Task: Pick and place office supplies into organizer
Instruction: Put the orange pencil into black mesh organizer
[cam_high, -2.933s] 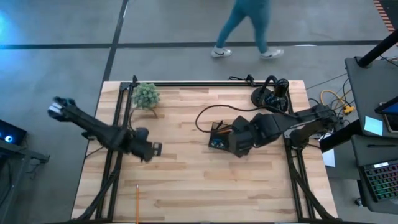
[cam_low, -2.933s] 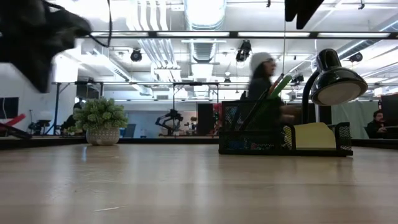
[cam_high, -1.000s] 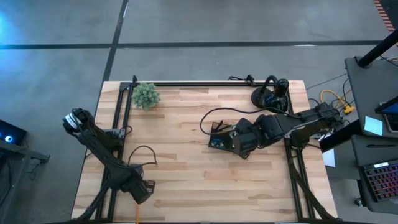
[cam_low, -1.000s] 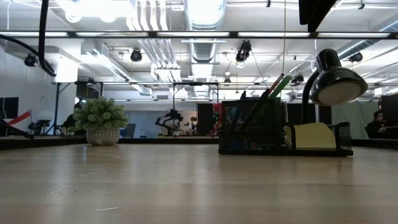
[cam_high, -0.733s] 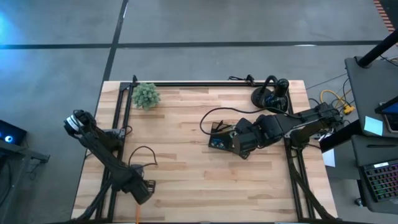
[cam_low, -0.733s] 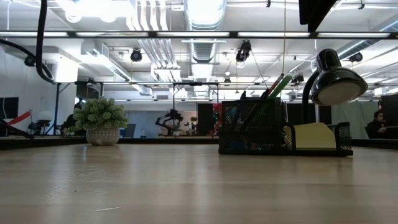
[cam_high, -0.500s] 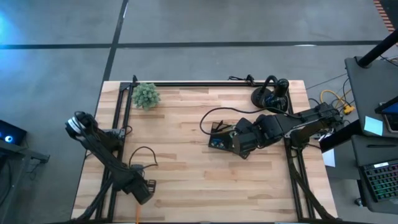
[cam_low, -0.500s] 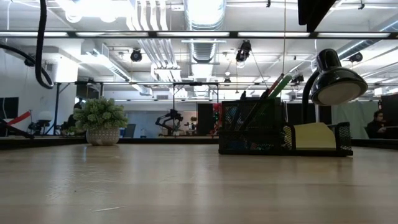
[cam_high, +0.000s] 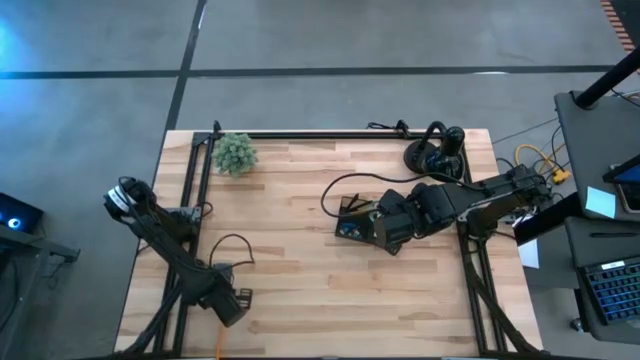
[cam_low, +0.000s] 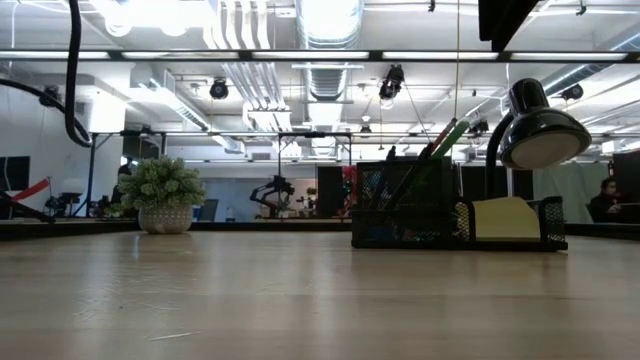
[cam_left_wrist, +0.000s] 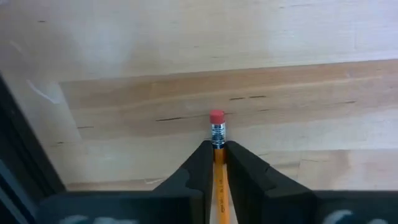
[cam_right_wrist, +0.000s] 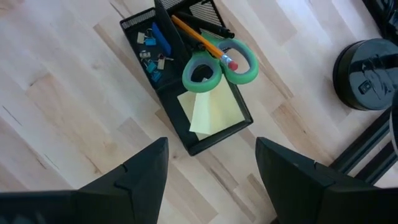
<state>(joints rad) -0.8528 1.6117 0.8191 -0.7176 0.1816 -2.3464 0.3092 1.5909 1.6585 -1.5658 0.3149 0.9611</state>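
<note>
My left gripper (cam_high: 228, 305) is low over the table's near-left part, shut on an orange pencil (cam_high: 219, 345) whose pink eraser (cam_left_wrist: 216, 117) shows past the fingertips (cam_left_wrist: 216, 149). The black mesh organizer (cam_high: 350, 222) (cam_low: 455, 220) stands right of centre. It holds green-handled scissors (cam_right_wrist: 217, 65), another orange pencil (cam_right_wrist: 199, 37), a yellow sticky-note pad (cam_right_wrist: 211, 112), blue clips (cam_right_wrist: 152, 46) and pens. My right gripper (cam_high: 385, 225) hangs open above the organizer's (cam_right_wrist: 163, 106) near-right side, touching nothing. My left gripper pinches the pencil between its two fingers (cam_left_wrist: 196, 165), just behind the metal ferrule (cam_left_wrist: 217, 134) at the eraser end. The fingers come from above, one on each side of the shaft. The pencil lies level at table height, its other end (cam_high: 219, 348) pointing at the near edge.
A small potted green plant (cam_high: 235, 153) (cam_low: 163, 195) stands at the far left. A black desk lamp (cam_high: 437, 152) (cam_low: 540, 130) stands at the far right. Black frame rails (cam_high: 195, 190) run along both sides. Bare wood lies in the middle.
About three seconds ago my left gripper was over the table's mid-left; it has since swung to the near edge and down to the pencil. In the last second it has barely moved. A person who walked past beyond the far edge is gone.
</note>
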